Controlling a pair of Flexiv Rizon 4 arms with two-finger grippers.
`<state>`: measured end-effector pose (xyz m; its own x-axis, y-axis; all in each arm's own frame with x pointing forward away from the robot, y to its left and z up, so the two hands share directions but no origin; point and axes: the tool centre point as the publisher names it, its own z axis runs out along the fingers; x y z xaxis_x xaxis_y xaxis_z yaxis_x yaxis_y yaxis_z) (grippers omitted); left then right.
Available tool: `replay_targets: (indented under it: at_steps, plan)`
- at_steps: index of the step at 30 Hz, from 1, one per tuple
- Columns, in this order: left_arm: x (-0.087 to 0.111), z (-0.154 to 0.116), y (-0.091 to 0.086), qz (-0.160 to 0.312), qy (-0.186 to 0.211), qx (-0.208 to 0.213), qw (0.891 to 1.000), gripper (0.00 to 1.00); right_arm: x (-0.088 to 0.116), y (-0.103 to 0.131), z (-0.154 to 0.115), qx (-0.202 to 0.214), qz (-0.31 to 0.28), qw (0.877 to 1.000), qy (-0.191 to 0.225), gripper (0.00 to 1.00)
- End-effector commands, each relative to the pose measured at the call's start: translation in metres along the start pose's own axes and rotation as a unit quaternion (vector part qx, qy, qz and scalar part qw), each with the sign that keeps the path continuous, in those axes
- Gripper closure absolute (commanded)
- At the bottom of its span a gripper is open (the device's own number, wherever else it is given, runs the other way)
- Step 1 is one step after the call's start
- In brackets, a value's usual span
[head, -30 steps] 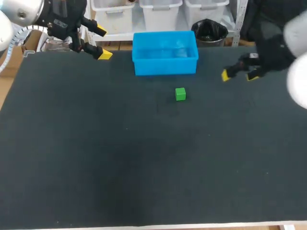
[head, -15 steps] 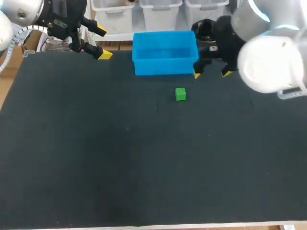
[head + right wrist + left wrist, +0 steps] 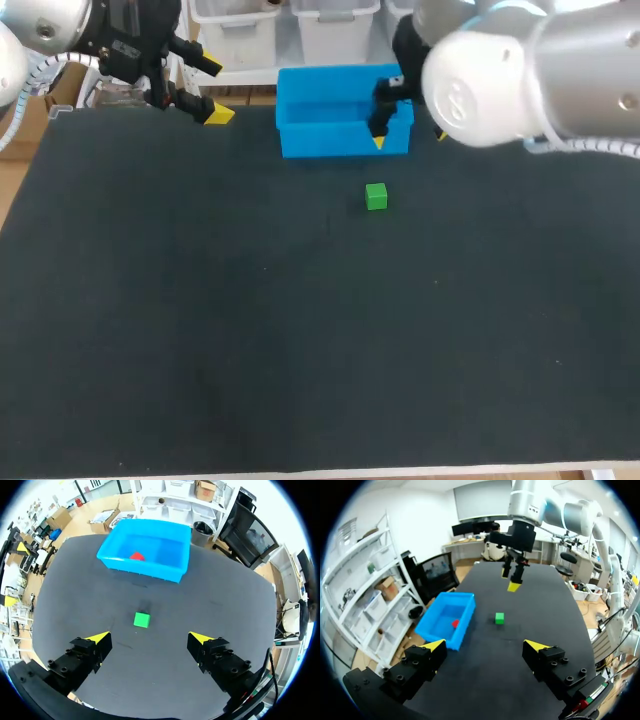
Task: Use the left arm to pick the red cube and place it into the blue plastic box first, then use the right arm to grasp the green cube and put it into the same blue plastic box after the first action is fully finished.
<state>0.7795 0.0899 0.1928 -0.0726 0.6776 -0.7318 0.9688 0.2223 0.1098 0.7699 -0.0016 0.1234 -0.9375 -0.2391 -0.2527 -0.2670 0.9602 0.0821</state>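
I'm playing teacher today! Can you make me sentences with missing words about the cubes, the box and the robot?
The red cube lies in the ____ box.
On the table sits just ____ cube, the green cube.
The right gripper is ____ and holds nothing.
Missing words: blue, one, open.

Bright even room light, matte dark table (image 3: 200, 350), faint soft shadow near green cube (image 3: 376, 196)

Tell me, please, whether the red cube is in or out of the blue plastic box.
In: both wrist views show the red cube lying on the floor of the blue plastic box, within its walls.
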Motion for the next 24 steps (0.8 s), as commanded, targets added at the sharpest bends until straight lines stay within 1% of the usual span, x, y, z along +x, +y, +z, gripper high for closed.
replay_targets:
  at_steps: [1,19,21,22,23,24]
  plan:
    - [-0.0002,0.0001,0.0015,0.0,0.001,0.002,1.0,0.0,-0.0086,0.0013,0.0014,-0.004,0.0,0.999,0.037,0.0]
    - [-0.0002,0.0001,0.0015,0.0,0.001,0.002,1.0,0.0,-0.0086,-0.0003,0.0007,-0.003,0.006,0.999,0.034,0.0]
    - [-0.0002,0.0001,0.0015,0.0,0.001,0.002,1.0,0.0,-0.0091,-0.0035,0.0017,0.019,0.014,0.999,0.043,0.0]
    - [-0.0002,0.0001,0.0015,0.0,0.001,0.002,1.0,0.0,-0.0093,-0.0052,0.0017,0.017,0.021,0.999,0.043,0.0]
    - [-0.0002,0.0001,0.0015,0.0,0.001,0.002,1.0,0.0,-0.0092,-0.0073,0.0025,0.029,0.026,0.998,0.052,0.0]
    - [-0.0002,0.0001,0.0015,0.0,0.001,0.002,1.0,0.0,-0.009,-0.0083,0.003,0.031,0.028,0.998,0.053,0.0]
